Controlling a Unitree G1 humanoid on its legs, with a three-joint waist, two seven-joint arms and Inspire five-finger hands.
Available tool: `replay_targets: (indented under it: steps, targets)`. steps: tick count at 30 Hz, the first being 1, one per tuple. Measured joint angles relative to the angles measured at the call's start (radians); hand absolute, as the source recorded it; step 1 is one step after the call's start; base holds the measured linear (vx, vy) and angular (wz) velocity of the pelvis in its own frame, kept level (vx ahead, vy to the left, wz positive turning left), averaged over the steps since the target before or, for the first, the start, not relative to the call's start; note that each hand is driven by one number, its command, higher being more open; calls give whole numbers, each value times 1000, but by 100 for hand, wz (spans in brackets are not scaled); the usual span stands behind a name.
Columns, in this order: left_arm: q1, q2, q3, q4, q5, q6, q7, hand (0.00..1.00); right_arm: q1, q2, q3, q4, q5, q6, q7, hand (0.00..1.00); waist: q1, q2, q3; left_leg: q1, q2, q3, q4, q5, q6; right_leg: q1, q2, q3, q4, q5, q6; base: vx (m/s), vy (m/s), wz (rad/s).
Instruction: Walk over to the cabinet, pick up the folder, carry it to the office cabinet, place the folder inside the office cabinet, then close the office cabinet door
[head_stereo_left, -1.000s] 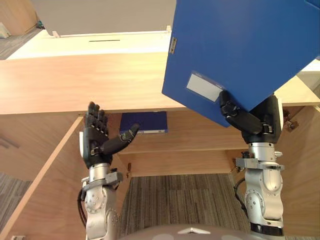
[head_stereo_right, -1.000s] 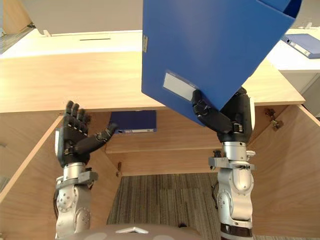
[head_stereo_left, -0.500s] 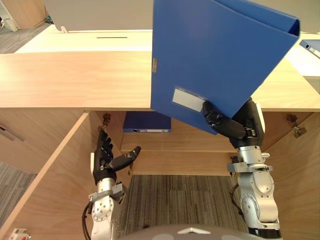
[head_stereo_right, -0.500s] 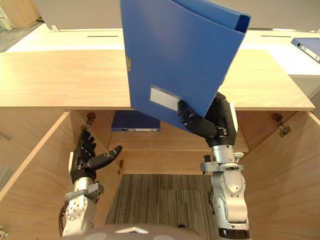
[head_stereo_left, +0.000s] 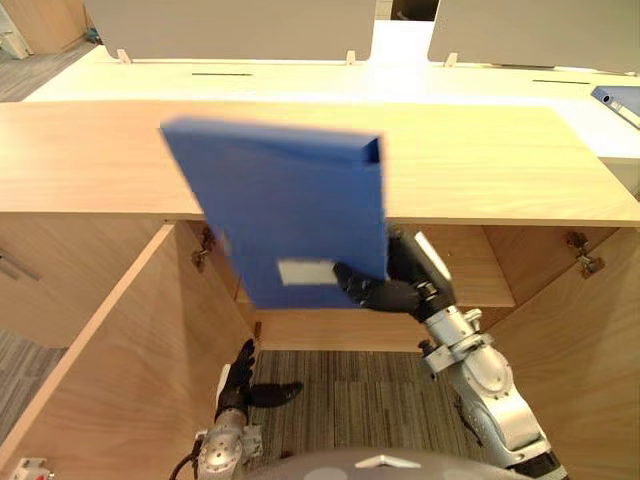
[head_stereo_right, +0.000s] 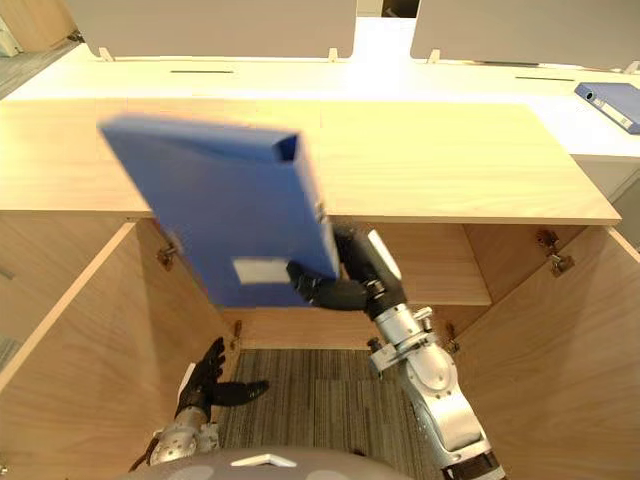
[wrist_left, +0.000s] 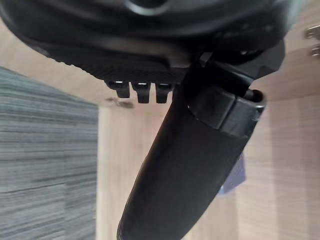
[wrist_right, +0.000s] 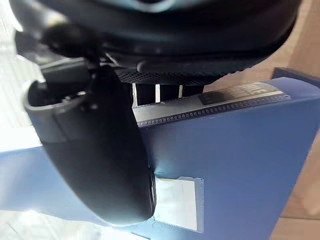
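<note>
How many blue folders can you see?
2. The right hand holds one blue folder up in front of the open cabinet. A second folder lies on the white desk, far right. The held one may hide more inside.

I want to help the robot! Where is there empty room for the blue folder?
The shelf is bare to the right of the folder held in the right hand. Its left part hides behind the folder, so I cannot tell there. The left hand hangs open low by the left door.
</note>
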Motion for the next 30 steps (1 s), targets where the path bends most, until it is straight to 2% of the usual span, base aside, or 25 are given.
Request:
replay_targets:
  steps: [2, 5, 7, 8, 10, 17, 22, 25, 27, 30]
  targets:
    - [-16, 14, 0, 44, 2, 1, 5, 100, -49, -47, 64, 42, -57, 4, -2, 0, 4, 2, 14, -13, 2, 2, 4, 2, -2, -21, 3, 3, 18, -3, -4, -11, -6, -2]
    - [-84, 29, 0, 79, 23, 4, 35, 100, -157, -94, 136, 89, -126, 7, -7, 0, 26, 11, 99, -61, 4, 13, 41, 2, -3, -84, 5, 19, 76, -11, -16, -79, -5, -9]
    - [-175, 48, 0, 101, 25, 1, 54, 100, -268, -100, 157, 136, -166, 7, -19, 0, 28, 18, 180, -195, 11, 9, 151, -11, -1, -216, 1, 21, 176, -21, -31, -198, 4, 8]
    - [-199, 54, 0, 107, 25, 1, 61, 100, -296, -97, 159, 152, -174, 7, -26, 0, 28, 19, 200, -231, 14, 8, 183, -18, -2, -248, 0, 21, 197, -25, -34, -252, -3, 9]
    - [-282, 69, 6, 137, 24, -2, 86, 100, -369, -96, 161, 192, -206, 10, -63, 0, 32, 30, 285, -346, 29, 0, 298, -46, -5, -340, 5, 20, 270, -38, -39, -219, -28, 5]
    - [-391, 97, 6, 149, 24, -2, 108, 100, -393, -80, 94, 195, -208, 28, -134, 0, 24, 39, 398, -662, 67, -6, 544, -96, -8, -656, 11, 30, 503, -83, -55, -165, -48, -3]
    - [-429, 73, 7, 65, 23, -2, 108, 100, -368, -9, -48, 112, -159, 37, -183, 0, 25, 53, 426, -889, 122, 5, 769, -178, -3, -874, 23, 41, 690, -139, -61, -162, -35, -10]
    - [-463, 46, 8, -6, 20, -2, 108, 100, -356, 49, -146, 4, -22, 31, -223, 0, 35, 57, 446, -1004, 144, 8, 886, -212, 0, -993, 27, 50, 805, -171, -59, -87, 0, -6]
    - [-472, 38, 8, -63, 18, -2, 108, 100, -362, 105, -206, -18, 75, 11, -239, 0, 42, 56, 449, -1070, 156, 4, 947, -231, 0, -1057, 30, 51, 862, -188, -62, -47, 5, -3]
    - [-496, 29, 11, -105, 17, -2, 108, 100, -380, 139, -276, -17, 200, -4, -263, 0, 53, 56, 458, -1142, 167, -3, 1016, -253, -2, -1128, 31, 52, 934, -212, -64, 0, 0, 0]
